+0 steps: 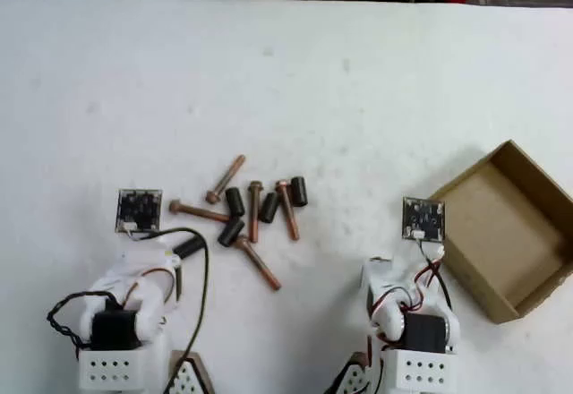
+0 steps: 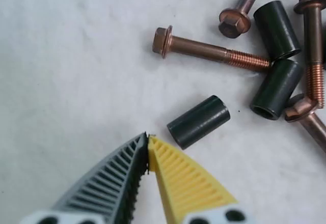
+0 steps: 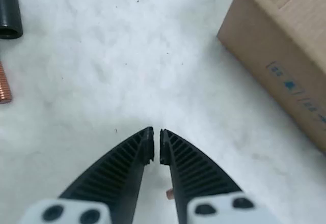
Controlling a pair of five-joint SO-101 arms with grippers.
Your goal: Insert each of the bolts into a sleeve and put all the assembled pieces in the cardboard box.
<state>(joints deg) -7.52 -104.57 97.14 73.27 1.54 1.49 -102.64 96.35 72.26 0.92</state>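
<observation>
Five copper-coloured flange bolts [image 1: 255, 210] and five black sleeves [image 1: 235, 201] lie jumbled on the white tabletop [image 1: 358, 81], well apart from the open cardboard box [image 1: 501, 224]. They look rigid, smooth, light and prone to rolling, so each is best pinched across its middle. The left end effector [image 2: 147, 140], closed and empty, sits just beside the lone sleeve [image 2: 198, 121] farthest from the box. The right end effector [image 3: 157, 145], all but closed and empty, waits near the box.

High camera overhead, facing down; wrist cameras close; left shares bolts [image 2: 209, 48].
</observation>
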